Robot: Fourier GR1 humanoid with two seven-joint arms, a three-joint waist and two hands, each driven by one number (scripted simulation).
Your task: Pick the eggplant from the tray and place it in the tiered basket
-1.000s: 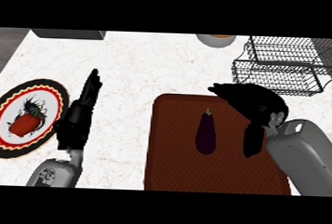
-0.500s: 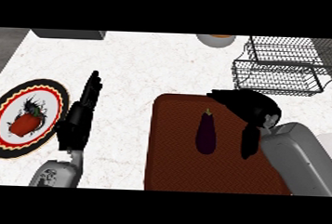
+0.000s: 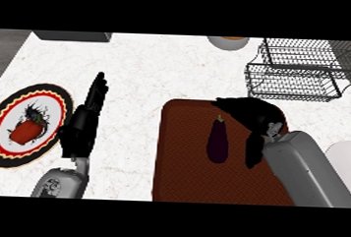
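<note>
A dark purple eggplant (image 3: 219, 141) lies lengthwise on the dark red tray (image 3: 182, 170), stem pointing away from me. My right hand (image 3: 257, 118) hovers just right of it, fingers spread around its far end and thumb hanging down beside it, not closed on it. The black wire tiered basket (image 3: 296, 70) stands at the far right of the counter, beyond the tray. Left of the tray, my left hand (image 3: 86, 120) rests open on the white counter with fingers straight and pointing away.
A round patterned plate (image 3: 3, 139) with a red vegetable on it sits at the left edge. A bowl (image 3: 228, 42) stands at the far edge near the basket, and a dark box (image 3: 72, 35) is at the far left.
My right hand has shifted left and nearer, closing in on the eggplant's right side. The eggplant and my left hand have not moved.
</note>
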